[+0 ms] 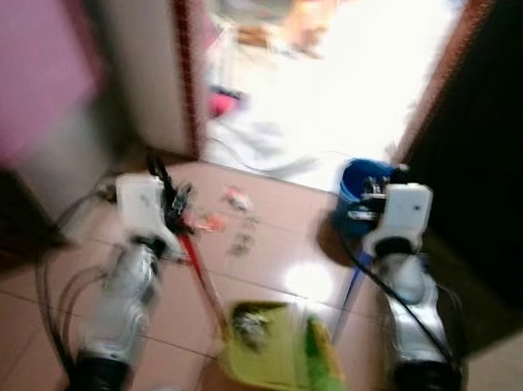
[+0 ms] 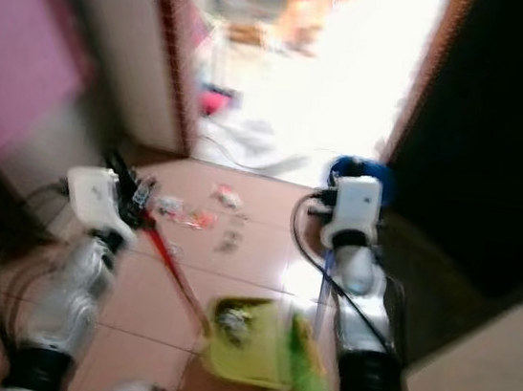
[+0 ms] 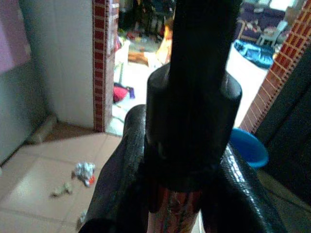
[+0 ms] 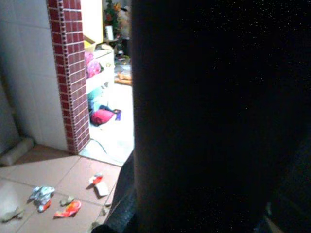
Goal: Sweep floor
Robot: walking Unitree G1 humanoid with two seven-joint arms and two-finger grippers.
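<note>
The eye views are blurred. My left gripper (image 1: 169,207) is shut on a red handle (image 1: 200,279) that slants down to a green dustpan (image 1: 265,348) holding some litter. In the left wrist view the black fingers (image 3: 121,179) clamp that handle's dark upper end. My right gripper (image 1: 372,208) is shut on a thin blue handle (image 1: 353,287) that drops to green bristles (image 1: 328,383) beside the dustpan. A dark pole (image 4: 204,116) stands close in the right wrist view. Scraps of litter (image 1: 237,221) lie on the tiled floor ahead of the dustpan, between the two arms.
A red brick pillar (image 3: 100,63) and white wall stand left of a bright doorway. A blue basin (image 1: 360,181) sits at the doorway's right foot, by a dark door (image 1: 510,141). Clothes and clutter lie beyond the threshold (image 4: 102,116). Something pink (image 1: 29,59) is at far left.
</note>
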